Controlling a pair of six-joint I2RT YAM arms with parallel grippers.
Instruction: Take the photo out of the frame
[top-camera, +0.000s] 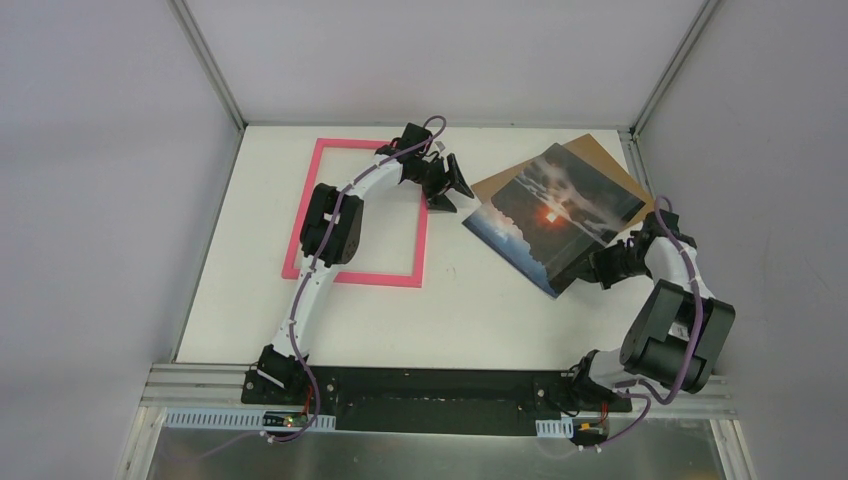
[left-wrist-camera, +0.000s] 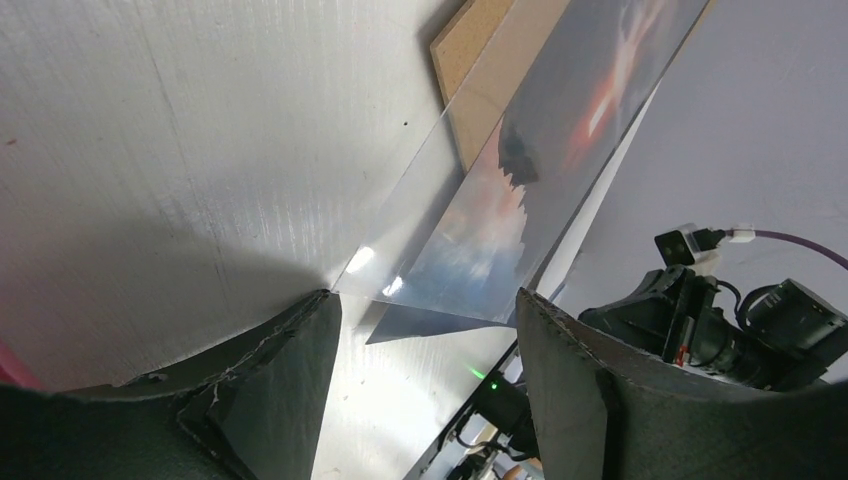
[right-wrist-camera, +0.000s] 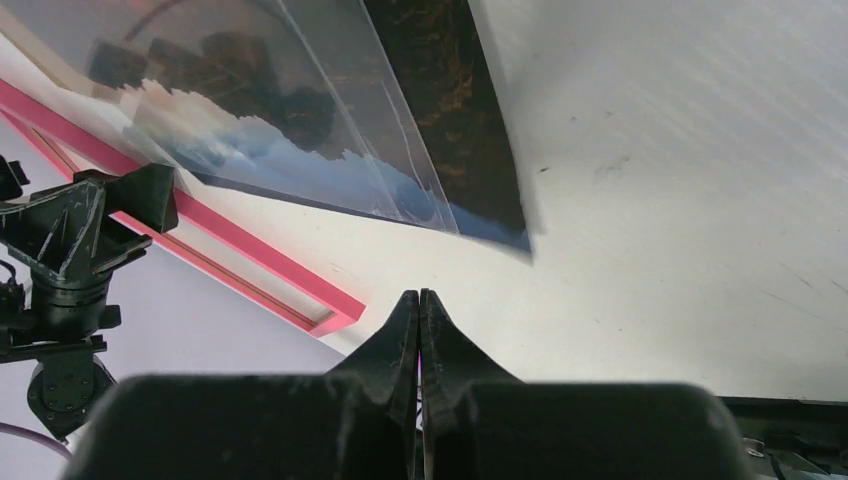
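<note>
The photo (top-camera: 555, 215) is laid right of the frame (top-camera: 385, 280) (freed already, it seems), so left jaws are held wide, right jaws pressed shut, empty.

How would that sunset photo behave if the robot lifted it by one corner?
The photo looks sheet-thin, so it is probably light and apt to bend. Its glossy face shows reflections, so a grip may slip. A clear sheet seems to overlie it and might slide off.
</note>
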